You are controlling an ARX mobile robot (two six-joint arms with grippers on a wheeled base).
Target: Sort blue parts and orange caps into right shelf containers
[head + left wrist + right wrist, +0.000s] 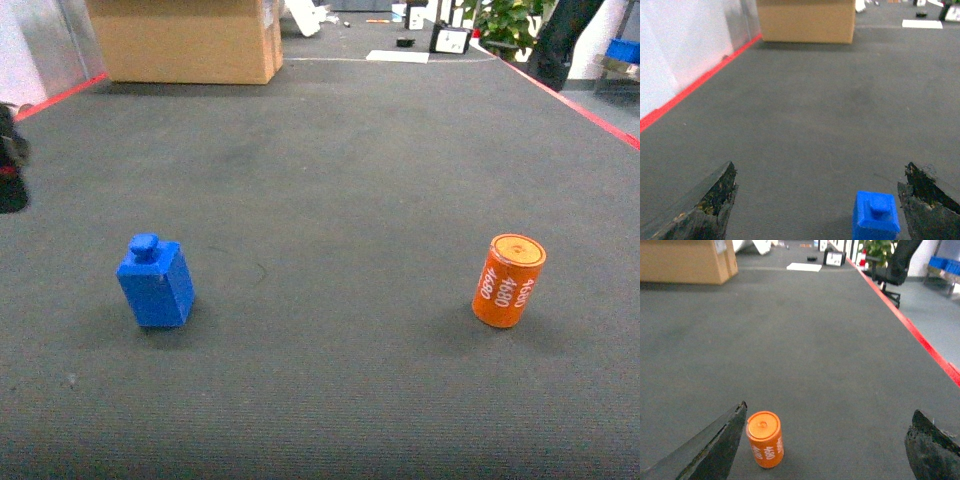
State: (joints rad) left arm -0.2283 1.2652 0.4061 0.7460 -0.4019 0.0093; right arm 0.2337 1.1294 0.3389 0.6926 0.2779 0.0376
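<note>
A blue part (pixel 155 283), a block with a knob on top, stands on the dark grey carpet at the left. An orange cap (pixel 509 281), a cylinder with white numbers, stands at the right. Only part of my left gripper shows in the head view. In the left wrist view my left gripper (pixel 820 200) is open, and the blue part (pixel 875 216) sits between the jaws, close to the right finger (pixel 925 200). In the right wrist view my right gripper (pixel 827 442) is open, with the orange cap (pixel 765 439) just inside its left finger (pixel 720 445). Bright-blue right shelf containers (pixel 946 262) show far off at the right.
A large cardboard box (pixel 185 40) stands at the far left. Red tape lines (pixel 590 115) edge the carpet on both sides. A black office chair (pixel 892 272) and a plant (pixel 505 20) are beyond the right line. Part of my left gripper is at the left edge.
</note>
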